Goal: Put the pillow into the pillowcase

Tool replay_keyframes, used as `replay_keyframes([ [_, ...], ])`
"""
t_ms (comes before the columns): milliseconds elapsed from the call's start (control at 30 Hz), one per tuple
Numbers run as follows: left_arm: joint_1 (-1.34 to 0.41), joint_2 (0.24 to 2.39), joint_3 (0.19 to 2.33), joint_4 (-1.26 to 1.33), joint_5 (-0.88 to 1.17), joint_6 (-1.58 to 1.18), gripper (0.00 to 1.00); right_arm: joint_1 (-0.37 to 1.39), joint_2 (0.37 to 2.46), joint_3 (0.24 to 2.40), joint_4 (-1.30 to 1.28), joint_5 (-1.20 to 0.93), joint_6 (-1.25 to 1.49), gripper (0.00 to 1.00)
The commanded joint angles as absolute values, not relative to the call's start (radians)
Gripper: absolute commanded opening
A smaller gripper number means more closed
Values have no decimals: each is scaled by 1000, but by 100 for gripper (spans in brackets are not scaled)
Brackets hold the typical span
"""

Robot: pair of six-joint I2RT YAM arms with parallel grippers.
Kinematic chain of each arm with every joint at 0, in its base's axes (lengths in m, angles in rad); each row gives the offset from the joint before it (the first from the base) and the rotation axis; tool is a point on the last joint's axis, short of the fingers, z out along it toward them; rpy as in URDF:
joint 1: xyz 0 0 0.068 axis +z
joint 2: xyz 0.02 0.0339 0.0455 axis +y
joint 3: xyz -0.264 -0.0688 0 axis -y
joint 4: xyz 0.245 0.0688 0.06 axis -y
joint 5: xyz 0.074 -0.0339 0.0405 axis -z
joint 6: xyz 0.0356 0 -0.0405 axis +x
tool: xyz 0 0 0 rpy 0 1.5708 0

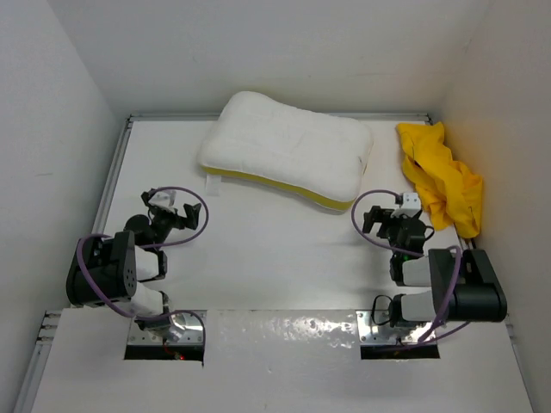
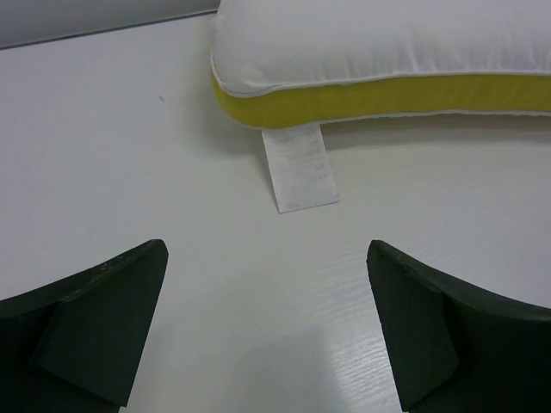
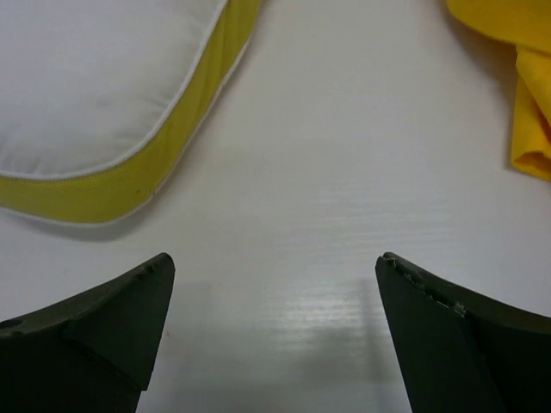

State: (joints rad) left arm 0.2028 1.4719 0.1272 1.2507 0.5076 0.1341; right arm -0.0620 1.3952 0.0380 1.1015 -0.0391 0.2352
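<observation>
Top external: left gripper [image 1: 182,212], right gripper [image 1: 375,220] gape empty — spread the crumpled yellow fabric pillowcase [image 1: 442,179] before moving the puffy white pillow [image 1: 288,151].

White table [image 1: 275,249], faint wood grain and a glossy sheen in my wrist views, ran between white walls. The pillow [image 1: 288,146] lay flat on it at far centre, white top up and yellow edge band facing me, with its white label [image 2: 300,168] lying flat on the surface, sticking out from under the near-left corner. The pillowcase [image 1: 439,176] sat crumpled in a yellow heap at far right, close to the right wall, near the pillow's right end but not touching it; I couldn't make out any print.
</observation>
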Motion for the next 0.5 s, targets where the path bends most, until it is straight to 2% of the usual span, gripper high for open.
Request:
replay_keyframes([
  [0,201,1465,144,1296,515,146,100,-58,1243,152,788,-71,218,99],
  [33,199,1465,143,1295,525,156,100,-58,1209,220,555,-74,227,99],
  [133,184,1440,133,1281,496,144,100,-54,1172,512,326,-176,148,99],
  [167,187,1387,162,1263,468,114,100,-7,1178,672,164,-85,29,99],
  [200,201,1340,231,1111,530,118,100,71,1207,748,90,98,-65,99],
  [233,193,1295,335,691,552,229,100,151,1236,803,56,346,-168,99],
  [267,174,1305,608,507,566,327,100,257,1280,878,116,571,-422,99],
  [300,158,1343,775,309,613,433,100,274,1392,906,202,870,-531,99],
  [333,153,1467,1068,18,624,606,100,275,1454,937,409,962,-604,99],
  [367,143,1536,1198,-108,600,671,100,265,1516,1025,501,1042,-635,99],
  [400,124,1596,1321,-186,387,679,100,262,1604,1099,477,1043,-580,99],
  [433,82,1726,1521,-277,235,663,100,261,1630,1194,-29,867,-455,99],
  [467,68,1806,1630,-354,134,663,100,218,1664,1435,-263,581,-249,78],
])
